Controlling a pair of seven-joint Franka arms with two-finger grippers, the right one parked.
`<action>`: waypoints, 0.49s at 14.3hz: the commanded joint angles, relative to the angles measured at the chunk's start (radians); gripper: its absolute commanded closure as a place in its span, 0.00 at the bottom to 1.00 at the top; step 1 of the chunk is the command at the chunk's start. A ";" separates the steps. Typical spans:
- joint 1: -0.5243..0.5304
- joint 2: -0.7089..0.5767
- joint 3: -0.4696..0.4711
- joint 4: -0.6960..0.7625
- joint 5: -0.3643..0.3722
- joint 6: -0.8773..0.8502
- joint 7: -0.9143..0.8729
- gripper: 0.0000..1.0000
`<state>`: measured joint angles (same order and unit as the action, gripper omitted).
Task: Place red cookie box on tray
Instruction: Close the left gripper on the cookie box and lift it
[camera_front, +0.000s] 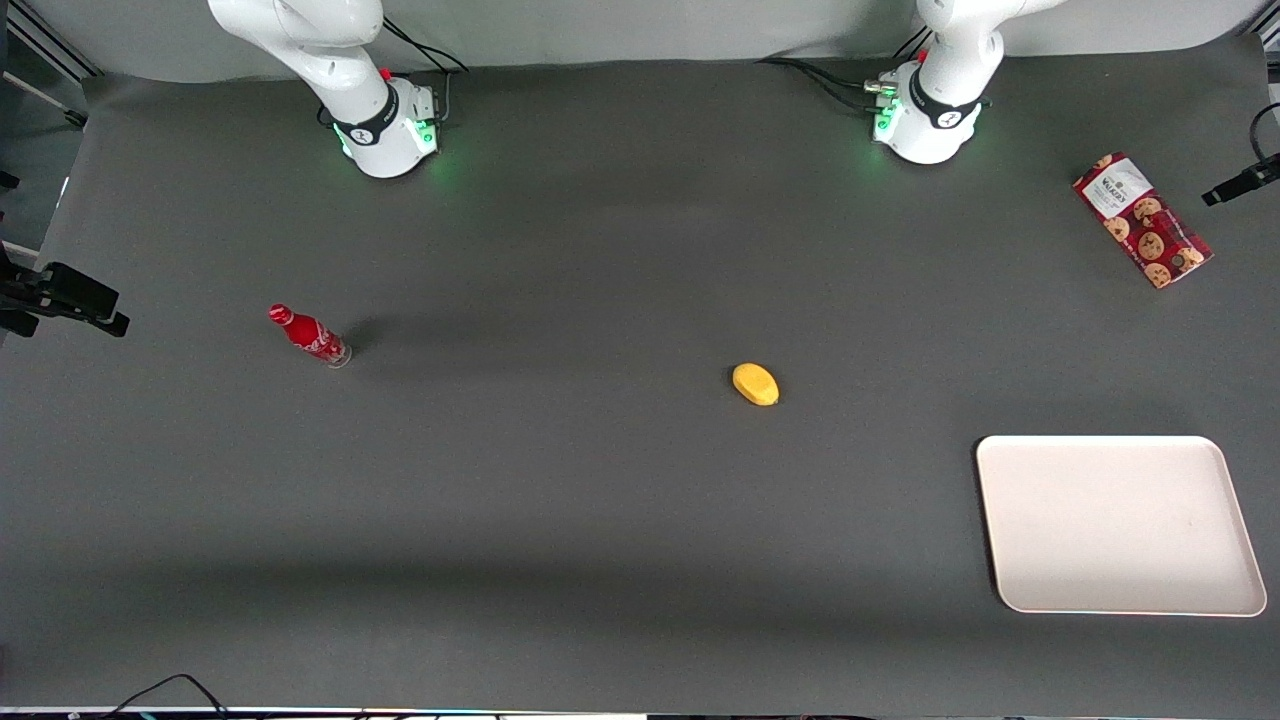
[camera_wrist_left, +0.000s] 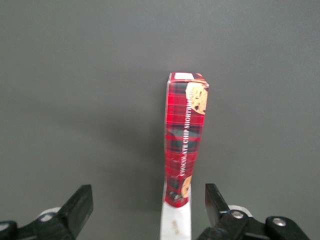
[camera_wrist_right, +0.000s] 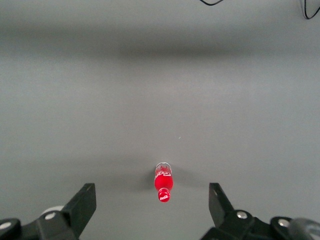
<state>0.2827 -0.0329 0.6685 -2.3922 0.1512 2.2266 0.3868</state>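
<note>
Red cookie box (camera_wrist_left: 185, 145) lies lengthwise between your end effector's (camera_wrist_left: 149, 207) spread fingers, probably still well below them.

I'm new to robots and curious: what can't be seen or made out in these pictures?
- Gripper: cut off by the front view's edge, so its height over the box is unclear. The left wrist view shows it open, the box between its fingers.
- Box label: print too small in the front view.
- Bottle: its label is too small to read.
</note>
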 joint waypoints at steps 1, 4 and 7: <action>-0.008 -0.041 0.008 -0.148 -0.030 0.157 -0.101 0.00; -0.007 -0.035 0.010 -0.218 -0.028 0.266 -0.111 0.00; -0.007 -0.015 0.010 -0.261 -0.028 0.346 -0.103 0.00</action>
<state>0.2820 -0.0355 0.6708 -2.6015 0.1268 2.4977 0.2968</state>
